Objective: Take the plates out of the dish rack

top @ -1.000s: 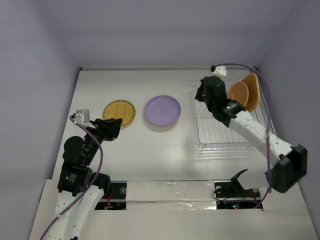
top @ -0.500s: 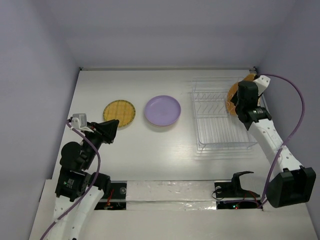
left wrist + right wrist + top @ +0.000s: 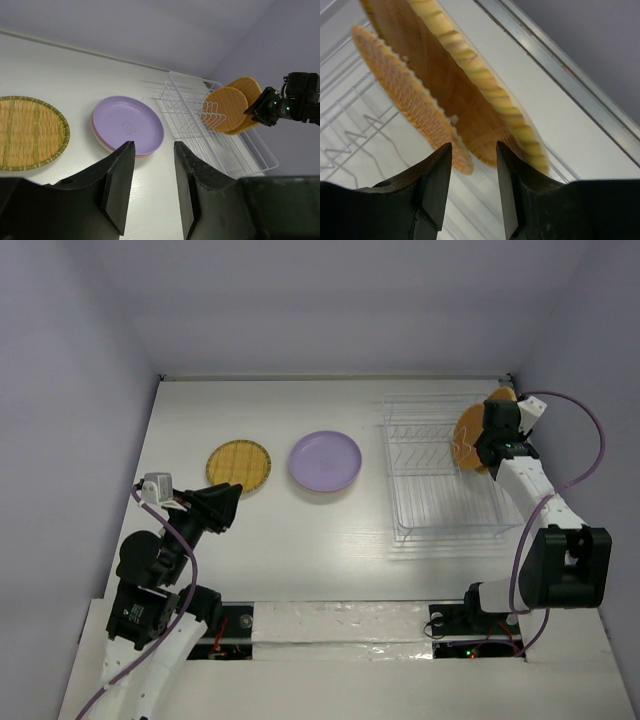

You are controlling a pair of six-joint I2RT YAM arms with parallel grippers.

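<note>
Bearing plates (image 3: 325, 461): white table (image 3: 300, 540), lilac walls (image 3: 70, 390).

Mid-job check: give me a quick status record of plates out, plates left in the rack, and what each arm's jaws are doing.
unloaded: yellow woven round plate and purple round plate, flat on the table, apart
in rack: two orange woven plates, front and rear, upright at the far right end
rack: white wire dish rack, no other plates seen in it
left jaws: open, empty, near the yellow plate
right jaws: open, at the orange plates' edge, not gripping
</note>
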